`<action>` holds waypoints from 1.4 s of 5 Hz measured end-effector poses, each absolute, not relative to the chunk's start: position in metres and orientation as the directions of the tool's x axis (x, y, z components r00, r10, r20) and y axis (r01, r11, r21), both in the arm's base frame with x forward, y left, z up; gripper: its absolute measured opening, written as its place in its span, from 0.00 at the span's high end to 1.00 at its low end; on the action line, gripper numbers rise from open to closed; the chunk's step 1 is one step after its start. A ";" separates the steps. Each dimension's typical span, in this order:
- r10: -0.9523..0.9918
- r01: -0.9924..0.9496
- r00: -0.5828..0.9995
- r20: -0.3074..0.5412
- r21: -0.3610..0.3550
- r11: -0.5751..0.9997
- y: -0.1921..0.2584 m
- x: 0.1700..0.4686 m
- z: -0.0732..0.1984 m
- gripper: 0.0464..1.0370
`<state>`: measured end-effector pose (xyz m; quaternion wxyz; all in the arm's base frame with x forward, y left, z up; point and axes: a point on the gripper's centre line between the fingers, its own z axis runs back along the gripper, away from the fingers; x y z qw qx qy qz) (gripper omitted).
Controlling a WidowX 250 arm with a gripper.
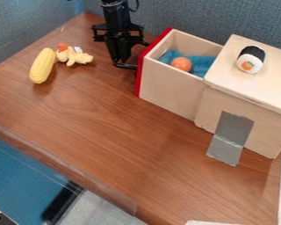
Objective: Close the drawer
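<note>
Nearest the camera lay 2 pale pieces (213,223), 1 at the bottom of the view and 1 at its right edge, both only partly visible. My brown wooden bench (107,127) was the largest thing before me, spreading under all the rest. On its right side stood the pale wooden cabinet (260,94), flat-topped and set at a slant. Out of its left side stuck the drawer (172,94), open, its red front (140,72) turned away from the cabinet. My pincer (124,61) hung at the upper middle, just beside the outer side of that red front; I could not tell whether it was released or clenched. Down the cabinet's near wall ran 1 strip of grey tape (231,136), reaching onto the bench.

Inside the drawer I had a blue cloth (201,64), with 1 round orange toy (181,64) upon it. Well apart, at the upper left of the bench, lay the yellow toy corn (42,66), and just beside it a smaller pale yellow plush (75,56) with an orange part. On the cabinet's top sat 1 toy sushi roll (250,59), black and white.
</note>
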<state>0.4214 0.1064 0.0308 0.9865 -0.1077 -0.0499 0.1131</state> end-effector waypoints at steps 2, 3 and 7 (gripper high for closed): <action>0.217 -0.192 0.973 0.080 -0.246 0.950 0.093 0.424 0.030 0.91; 0.201 -0.174 0.976 0.085 -0.256 0.951 0.083 0.424 0.030 0.91; 0.047 -0.010 0.993 0.106 -0.320 0.947 0.001 0.440 0.043 0.93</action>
